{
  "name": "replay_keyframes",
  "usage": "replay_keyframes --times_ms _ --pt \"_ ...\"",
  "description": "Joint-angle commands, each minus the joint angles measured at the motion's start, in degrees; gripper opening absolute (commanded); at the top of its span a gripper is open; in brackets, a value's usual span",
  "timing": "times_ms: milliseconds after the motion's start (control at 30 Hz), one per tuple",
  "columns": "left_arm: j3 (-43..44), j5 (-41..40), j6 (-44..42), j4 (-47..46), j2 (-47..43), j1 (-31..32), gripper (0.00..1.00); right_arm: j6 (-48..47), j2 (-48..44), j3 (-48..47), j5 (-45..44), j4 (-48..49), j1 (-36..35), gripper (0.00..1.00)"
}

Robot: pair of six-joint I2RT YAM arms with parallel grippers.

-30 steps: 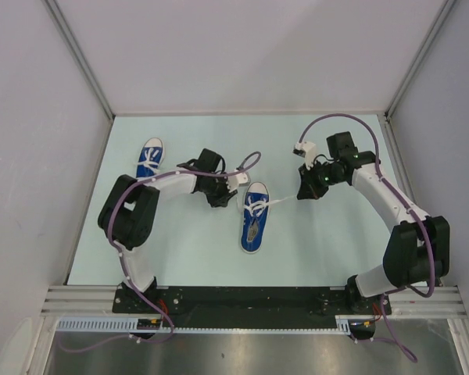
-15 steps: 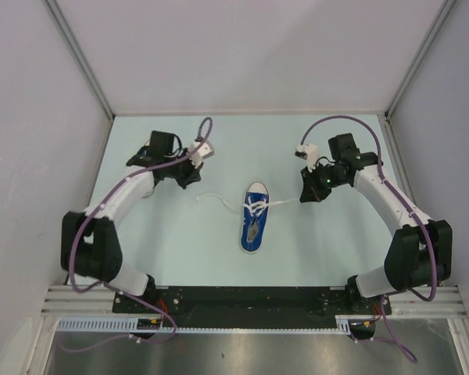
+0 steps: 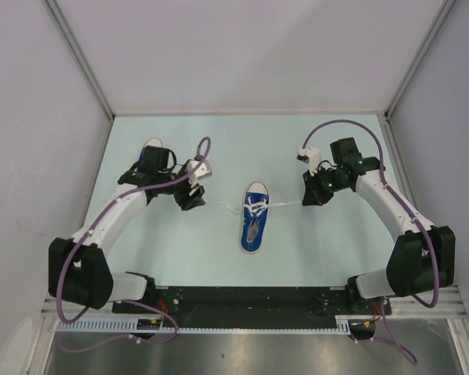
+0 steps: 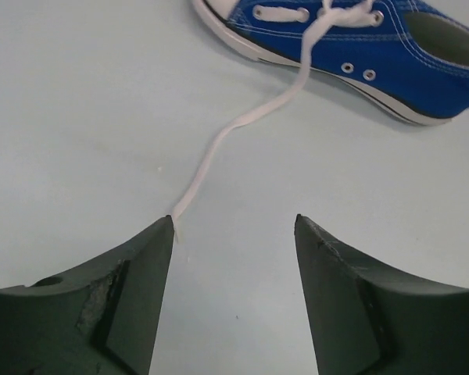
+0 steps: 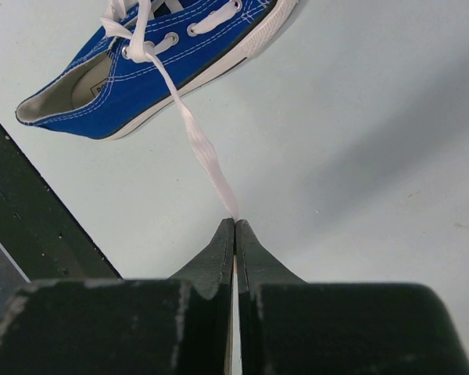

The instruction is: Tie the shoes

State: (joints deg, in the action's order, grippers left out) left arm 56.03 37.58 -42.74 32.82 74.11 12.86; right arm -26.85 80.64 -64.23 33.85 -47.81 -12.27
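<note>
A blue canvas sneaker (image 3: 253,226) lies in the middle of the table (image 3: 320,250), its white toe cap pointing away from the arm bases. The right pincer (image 5: 235,222) is closed tight on the end of the right lace (image 5: 199,144), which runs almost straight from the eyelets. The left pincer (image 4: 234,223) stands wide and grips nothing. The left lace (image 4: 219,144) lies slack on the table, its tip just at one finger (image 4: 144,266). A second sneaker (image 3: 150,148) sits far left, partly hidden under the left arm (image 3: 117,211).
</note>
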Motion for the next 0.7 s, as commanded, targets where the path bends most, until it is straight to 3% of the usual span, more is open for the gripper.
replay_keyframes --times_ms 0,233,667 --pt "3.20 -0.13 -15.94 3.03 9.26 5.23 0.67 0.92 -0.92 -0.02 0.17 1.84 -0.38 0.00" --pt "16.11 -8.14 -22.91 6.47 27.30 9.37 0.55 2.07 -1.01 -0.02 -0.27 2.81 -0.65 0.00" --pt "21.58 -14.73 -26.25 7.35 38.30 13.94 0.41 4.44 -3.03 -0.11 -1.76 5.18 -0.03 0.00"
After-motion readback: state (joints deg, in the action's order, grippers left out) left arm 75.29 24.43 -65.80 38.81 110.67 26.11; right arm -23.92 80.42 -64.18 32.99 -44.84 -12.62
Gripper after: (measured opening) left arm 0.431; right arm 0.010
